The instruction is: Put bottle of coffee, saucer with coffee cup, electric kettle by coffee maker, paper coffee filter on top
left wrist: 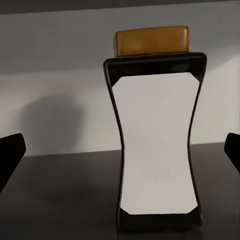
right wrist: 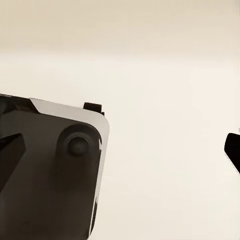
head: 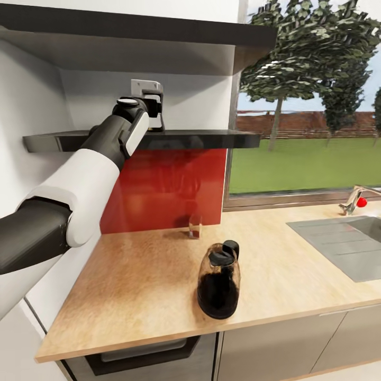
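Reaching along the shelf (head: 211, 139), left tool (left wrist: 120, 150) wide open, empty; coffee bottle (left wrist: 156, 135) straight ahead, needs advance then closing.

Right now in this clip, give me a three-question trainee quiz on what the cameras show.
1. True or false: the left gripper is already shut on the bottle of coffee.
2. Which surface carries the bottle? A) countertop B) dark shelf C) sink
3. Fill in: the bottle's lid is ___ in colour.

Key
1. False. In the left wrist view the fingertips stand wide apart, with the bottle upright between and beyond them.
2. B. It stands on the dark shelf, where the left arm reaches; the countertop carries the glass kettle.
3. Golden-brown.
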Robot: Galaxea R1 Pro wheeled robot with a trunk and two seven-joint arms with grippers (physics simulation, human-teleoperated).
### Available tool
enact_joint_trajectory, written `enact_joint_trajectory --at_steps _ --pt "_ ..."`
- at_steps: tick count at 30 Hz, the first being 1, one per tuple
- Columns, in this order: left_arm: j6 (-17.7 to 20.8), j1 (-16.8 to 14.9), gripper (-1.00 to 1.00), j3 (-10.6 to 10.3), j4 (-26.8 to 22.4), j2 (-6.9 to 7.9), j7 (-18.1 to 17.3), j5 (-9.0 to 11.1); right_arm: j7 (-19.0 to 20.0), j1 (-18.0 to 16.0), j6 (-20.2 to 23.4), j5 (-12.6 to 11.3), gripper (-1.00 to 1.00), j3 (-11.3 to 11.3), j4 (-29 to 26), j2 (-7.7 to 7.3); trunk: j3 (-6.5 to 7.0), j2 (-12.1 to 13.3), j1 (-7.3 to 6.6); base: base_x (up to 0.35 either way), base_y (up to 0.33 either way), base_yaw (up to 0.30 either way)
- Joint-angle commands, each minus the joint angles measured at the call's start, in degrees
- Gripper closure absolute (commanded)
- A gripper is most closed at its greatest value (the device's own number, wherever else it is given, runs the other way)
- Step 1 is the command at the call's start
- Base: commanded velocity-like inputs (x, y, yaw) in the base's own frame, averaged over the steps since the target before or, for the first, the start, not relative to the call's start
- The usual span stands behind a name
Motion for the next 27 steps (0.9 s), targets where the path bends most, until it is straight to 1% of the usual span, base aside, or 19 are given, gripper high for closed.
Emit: enact_joint_trajectory --at_steps 1,5,6,11,19,27 --pt "0.2 0.0 -1.00 -0.4 0.0 0.05 0.5 0.6 -0.2 0.0 -0.1 0.0 -1.00 0.4 0.0 -0.02 -0.05 0.0 0.05 0.232 -0.085 0.000" --pt "0.2 0.0 -1.00 -0.4 0.0 0.08 0.5 0.5 -0.2 0.0 -0.1 0.0 -1.00 0.4 0.1 -0.29 -0.05 0.0 0.05 0.100 -0.037 0.000" --pt "0.2 0.0 -1.00 -0.4 0.0 0.11 0.5 0.5 -0.2 0.0 -0.1 0.0 -1.00 0.4 0.1 -0.74 -0.05 0.0 0.05 0.022 -0.008 0.000" --pt "0.2 0.1 -1.00 -0.4 -0.1 0.13 0.5 0.6 -0.2 0.2 0.0 0.0 -1.00 0.4 0.1 -1.54 -0.05 0.0 0.05 0.009 -0.003 0.000" --pt "0.1 1.4 -1.00 -0.4 -0.2 0.05 0.5 0.6 -0.2 0.5 0.0 0.0 -1.00 0.4 0.1 -1.75 -0.05 0.0 0.05 0.102 0.000 0.000" --pt "0.1 1.6 -1.00 -0.4 -0.2 0.05 0.5 0.6 -0.2 0.5 0.0 0.0 -1.00 0.4 0.0 -1.76 -0.05 0.0 0.05 0.016 0.000 0.000"
